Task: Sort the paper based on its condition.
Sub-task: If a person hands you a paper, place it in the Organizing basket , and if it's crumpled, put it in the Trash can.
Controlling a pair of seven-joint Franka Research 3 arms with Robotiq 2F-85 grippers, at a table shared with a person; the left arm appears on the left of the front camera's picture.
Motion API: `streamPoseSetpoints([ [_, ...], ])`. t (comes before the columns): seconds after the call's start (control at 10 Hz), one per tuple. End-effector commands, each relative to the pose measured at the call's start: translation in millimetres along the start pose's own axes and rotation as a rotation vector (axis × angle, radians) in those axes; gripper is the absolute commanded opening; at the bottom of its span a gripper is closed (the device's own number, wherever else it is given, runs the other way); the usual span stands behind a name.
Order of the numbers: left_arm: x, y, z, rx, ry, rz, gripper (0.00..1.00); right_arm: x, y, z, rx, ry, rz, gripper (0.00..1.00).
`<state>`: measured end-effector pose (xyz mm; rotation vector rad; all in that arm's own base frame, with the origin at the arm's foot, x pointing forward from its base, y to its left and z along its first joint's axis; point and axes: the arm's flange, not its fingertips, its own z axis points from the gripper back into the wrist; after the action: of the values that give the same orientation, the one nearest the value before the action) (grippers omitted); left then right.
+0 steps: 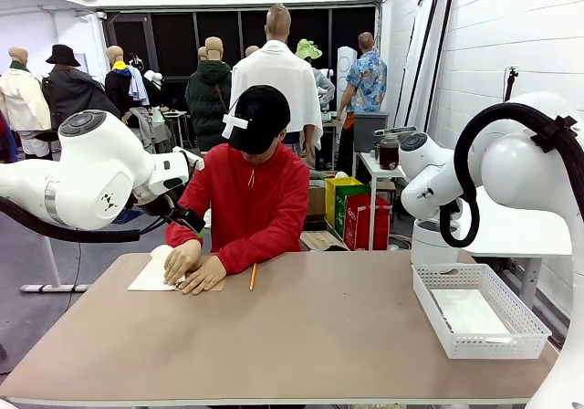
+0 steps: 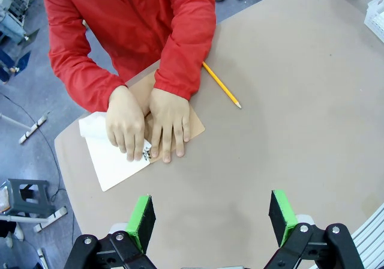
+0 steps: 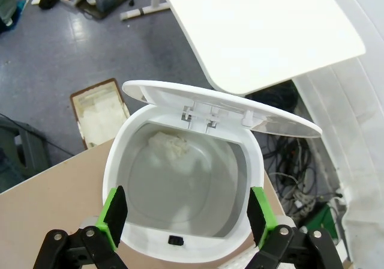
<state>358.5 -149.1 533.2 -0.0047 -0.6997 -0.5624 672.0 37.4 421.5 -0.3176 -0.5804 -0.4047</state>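
A white sheet of paper (image 2: 111,161) lies at the table's far left, partly under the person's hands (image 2: 150,125), which also press on a brown card cover (image 2: 195,123). My left gripper (image 2: 212,218) hangs open above the table, short of those hands, with nothing between its green pads. My right gripper (image 3: 187,212) is open and empty over a white bin (image 3: 114,161) with its lid up; a crumpled wad of paper (image 3: 171,146) lies inside. A flat white sheet (image 1: 470,313) rests in the white basket (image 1: 511,313) at the table's right.
A yellow pencil (image 2: 222,86) lies on the table beside the person's forearm. The person in a red top sits at the far side (image 1: 255,199). A white side table (image 3: 258,23) and a cardboard box (image 3: 99,113) stand beyond the bin.
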Motion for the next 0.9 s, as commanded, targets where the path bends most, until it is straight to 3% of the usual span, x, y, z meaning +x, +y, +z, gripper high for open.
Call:
streamPoseSetpoints([
  [0.0,-1.1,0.0,-0.6,-0.001,0.003,-0.003,1.0,-0.1,-0.1,-0.1,-0.003,-0.002,0.002,1.0],
  [0.3,-1.1,0.0,-0.6,-0.001,0.003,-0.003,1.0,0.0,0.0,0.0,0.0,0.0,0.0,1.0],
  [0.8,-1.1,0.0,-0.6,-0.001,0.003,-0.003,1.0,1.0,28.6,53.7,0.185,-0.08,0.076,1.0],
])
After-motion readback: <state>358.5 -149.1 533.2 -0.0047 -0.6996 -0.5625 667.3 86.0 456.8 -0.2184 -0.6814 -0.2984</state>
